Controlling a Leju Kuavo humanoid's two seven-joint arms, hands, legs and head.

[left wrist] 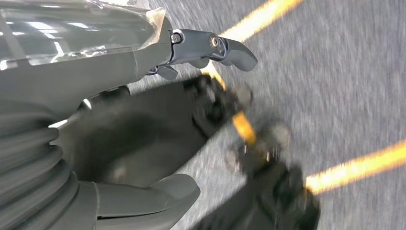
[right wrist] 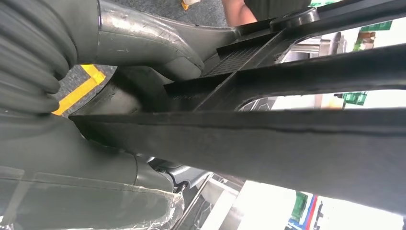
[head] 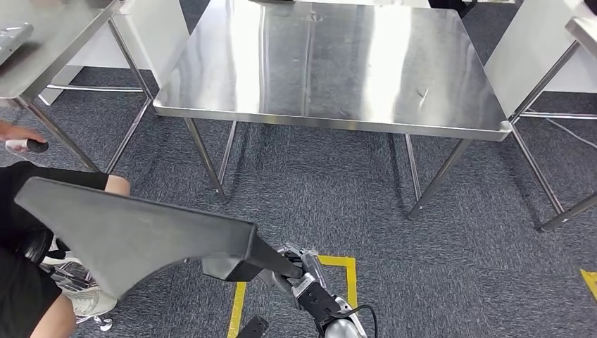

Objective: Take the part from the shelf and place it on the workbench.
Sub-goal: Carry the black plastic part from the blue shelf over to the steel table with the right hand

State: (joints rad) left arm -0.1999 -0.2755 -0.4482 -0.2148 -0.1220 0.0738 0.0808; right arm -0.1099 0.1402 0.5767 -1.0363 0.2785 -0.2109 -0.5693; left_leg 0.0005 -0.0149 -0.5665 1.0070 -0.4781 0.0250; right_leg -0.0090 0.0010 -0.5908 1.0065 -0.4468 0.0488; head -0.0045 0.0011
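Part: a large, flat dark grey part (head: 134,236) spans the lower left of the head view; its long axis runs from the left edge to a narrow end at lower centre; it is carried above the carpet, not yet on the workbench (head: 331,63).
Right hand: the right hand (head: 304,276) grips that narrow end at lower centre of the head view; in the right wrist view the thumb (right wrist: 153,45) presses on the part's ribbed edge (right wrist: 268,124).
Left hand: the left hand (left wrist: 119,62) holds nothing, fingers spread over the carpet and yellow floor tape (left wrist: 354,167).
Key relation: the workbench lies ahead, upper centre of the head view; the part extends left from the right hand, so that arm must do the placing.
Bystander: a person (head: 21,282) sits at the lower left, close under the part's wide end.
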